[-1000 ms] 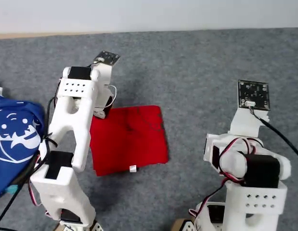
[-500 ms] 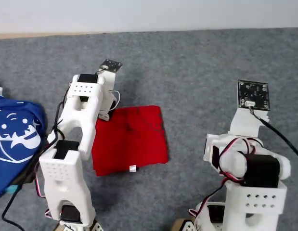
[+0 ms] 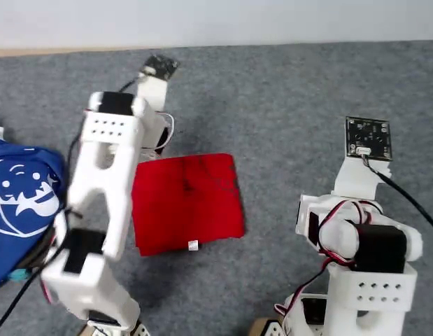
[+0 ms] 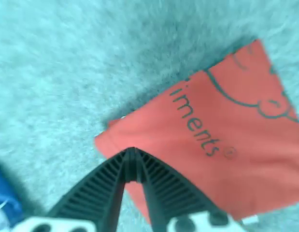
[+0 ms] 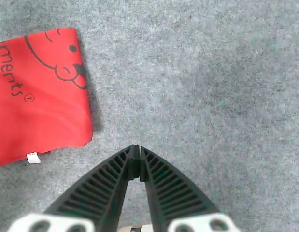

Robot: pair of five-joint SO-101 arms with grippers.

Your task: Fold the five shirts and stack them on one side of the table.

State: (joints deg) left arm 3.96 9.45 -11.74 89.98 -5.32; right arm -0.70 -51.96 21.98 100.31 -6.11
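**Two arms, two shirts, both pincers shut.** At your far left, a blue shirt (image 3: 20,203) with a white print lies bunched at the edge of the grey counter (image 3: 293,105). Beside it, your left arm (image 3: 108,168) stretches out over the counter. The left pincer (image 4: 132,162) is closed, tip to tip, over a left-hand corner of the red shirt (image 3: 188,199). Nothing is pinched between the tips, though the wrist view leaves it unclear whether they touch the cloth. The red shirt lies folded into a flat rectangle at mid-counter, dark print up, with a small white tag (image 3: 193,245) at its near edge. To the right, your right arm (image 3: 363,238) stands folded back. The right pincer (image 5: 135,162) is likewise closed tight and holds nothing. It is poised over the counter near the red shirt's right near corner.
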